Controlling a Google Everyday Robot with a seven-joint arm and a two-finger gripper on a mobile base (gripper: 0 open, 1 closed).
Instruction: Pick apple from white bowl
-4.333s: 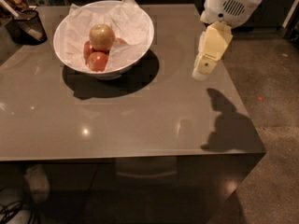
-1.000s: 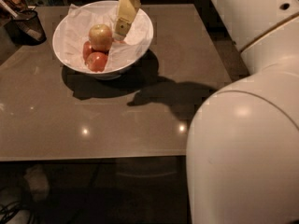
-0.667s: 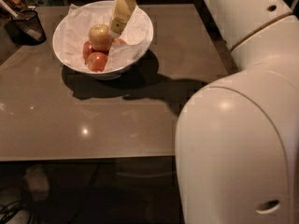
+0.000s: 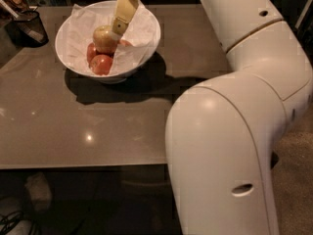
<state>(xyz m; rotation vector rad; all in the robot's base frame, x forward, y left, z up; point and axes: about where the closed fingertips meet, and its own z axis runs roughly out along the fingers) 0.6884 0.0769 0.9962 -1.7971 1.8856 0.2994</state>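
The apple [image 4: 103, 37], pale golden with a faint blush, sits on top of two smaller red apples [image 4: 101, 64] inside the white bowl [image 4: 128, 68], which is lined with crumpled white paper. The bowl stands at the far left of the brown table [image 4: 98, 131]. My gripper [image 4: 119, 29] reaches down into the bowl from behind and its cream tip touches the right side of the apple. The right edge of the apple is hidden by the gripper.
A small dark mesh cup [image 4: 30, 27] with items in it stands at the table's far left corner. My large white arm [image 4: 234, 106] fills the right half of the view, over the table's right edge. Objects lie on the dark floor at the bottom left.
The gripper has moved left from beside the bowl, over its rim, until it meets the apple. The arm has swung into the right of the view.
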